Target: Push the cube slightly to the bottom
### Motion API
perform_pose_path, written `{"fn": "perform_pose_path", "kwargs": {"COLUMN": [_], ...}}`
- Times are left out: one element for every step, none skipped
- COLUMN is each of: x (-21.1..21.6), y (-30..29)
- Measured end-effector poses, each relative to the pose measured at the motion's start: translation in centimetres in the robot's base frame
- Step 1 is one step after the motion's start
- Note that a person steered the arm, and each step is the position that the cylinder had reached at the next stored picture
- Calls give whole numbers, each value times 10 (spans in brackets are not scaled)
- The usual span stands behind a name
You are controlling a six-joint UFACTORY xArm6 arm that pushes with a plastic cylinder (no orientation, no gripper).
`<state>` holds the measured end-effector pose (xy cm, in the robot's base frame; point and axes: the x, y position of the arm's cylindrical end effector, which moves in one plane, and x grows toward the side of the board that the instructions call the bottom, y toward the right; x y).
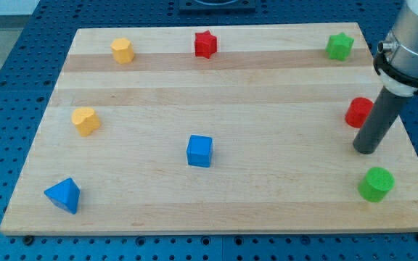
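Note:
The blue cube (199,151) sits on the wooden board (267,203) a little left of its middle. My tip (365,151) is at the view's right, far to the right of the cube and at about the same height in the view. The tip stands just below and right of a red block (358,112), which the rod partly covers, and above a green cylinder (376,183). It touches no block that I can see.
A yellow block (122,50), a red star (205,44) and a green star (339,46) lie along the board's top. A yellow heart-like block (85,120) and a blue pyramid-like block (64,195) lie at the left.

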<state>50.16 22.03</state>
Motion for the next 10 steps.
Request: {"fn": "perform_pose_path", "kwargs": {"x": [0,-1,-15,-48,-87,-90,-88,-86,-82,-46], "y": [-24,-75,-119,-139,-161,-179,-211,-242,-261,-268]}}
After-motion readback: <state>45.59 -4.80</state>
